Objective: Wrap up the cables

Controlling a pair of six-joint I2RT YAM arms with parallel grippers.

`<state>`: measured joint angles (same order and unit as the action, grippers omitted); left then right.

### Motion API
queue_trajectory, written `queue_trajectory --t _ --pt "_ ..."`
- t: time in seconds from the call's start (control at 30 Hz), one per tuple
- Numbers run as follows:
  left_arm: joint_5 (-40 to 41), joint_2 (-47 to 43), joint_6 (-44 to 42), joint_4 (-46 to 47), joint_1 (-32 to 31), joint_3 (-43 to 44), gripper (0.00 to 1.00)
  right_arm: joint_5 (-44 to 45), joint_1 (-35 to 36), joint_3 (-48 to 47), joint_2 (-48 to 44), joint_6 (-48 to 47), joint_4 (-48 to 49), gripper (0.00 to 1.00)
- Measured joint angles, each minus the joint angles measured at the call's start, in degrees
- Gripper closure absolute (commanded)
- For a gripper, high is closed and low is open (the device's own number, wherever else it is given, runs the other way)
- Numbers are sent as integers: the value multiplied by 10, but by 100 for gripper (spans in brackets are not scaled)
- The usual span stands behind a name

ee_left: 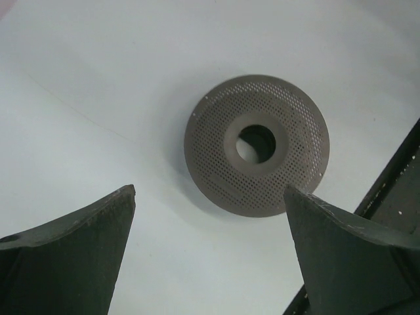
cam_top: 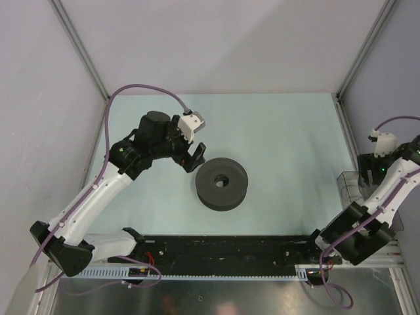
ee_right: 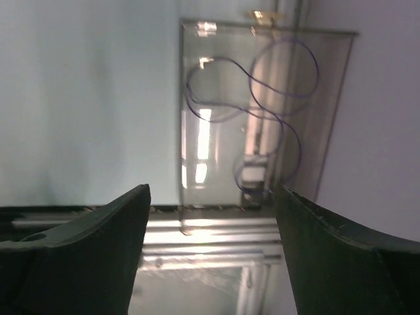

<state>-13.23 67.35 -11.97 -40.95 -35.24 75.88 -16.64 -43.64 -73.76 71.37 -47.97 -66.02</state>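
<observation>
The left gripper point(ee_left: 210, 190) hangs with its two fingers point(ee_left: 79, 249) spread wide and nothing between them. Straight ahead of it, just past the fingertips, a spool point(ee_left: 210, 151) lies flat on the table point(cam_top: 282, 144), its perforated face and round centre hole turned up toward the wrist. From above, the left gripper point(cam_top: 193, 157) sits just beside the spool point(cam_top: 233, 191) at its far left edge. I can't see any contact between them, and I see no wire on the spool from either angle.

Over at the right edge of the table, the right gripper point(ee_right: 212, 189) also has its fingers apart and holds nothing. Ahead of it, beyond the fingertips and a little toward the right-hand finger as the wrist camera sees it, stands a clear box point(ee_right: 193, 170). The cable point(ee_right: 262, 113) is in there: a very thin, dark wire curling in a few loose loops behind the transparent wall, well apart from both fingers. The picture is soft, so I can't make out where its ends lie.

From overhead the box point(cam_top: 350, 187) shows as a small clear shape close to the right arm, but the wire is too fine to pick out from up there. The box and the spool are well apart, with bare table between them.
</observation>
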Motion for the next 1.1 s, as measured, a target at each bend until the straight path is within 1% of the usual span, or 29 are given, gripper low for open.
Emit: queue_trajectory --t 0.07,0.13,0.27,0.37,0.5,0.6,0.7,0.93,1.1 --pt "-4 -2 5 -3 2 -13 1 5 -41 0 21 -60 -5 26" --pt "-9 -2 10 -5 3 -24 1 9 -66 0 41 -111 -7 30" --pt "-23 -2 15 -10 6 -31 1 20 -82 0 81 -187 -7 40" --pt "-33 -1 15 -10 6 -30 1 35 -83 0 115 -211 3 48" --pt "-37 3 16 -10 6 -30 1 58 -90 0 167 -192 27 56" --pt "-36 6 19 -9 6 -30 1 69 -102 2 190 -155 51 57" --pt "-35 10 25 -9 6 -30 1 76 -109 24 190 -118 86 57" --pt "-23 11 43 -8 6 -30 1 89 -115 122 185 -46 162 52" --pt "-19 11 46 -6 7 -30 1 99 -117 184 157 -4 220 46"
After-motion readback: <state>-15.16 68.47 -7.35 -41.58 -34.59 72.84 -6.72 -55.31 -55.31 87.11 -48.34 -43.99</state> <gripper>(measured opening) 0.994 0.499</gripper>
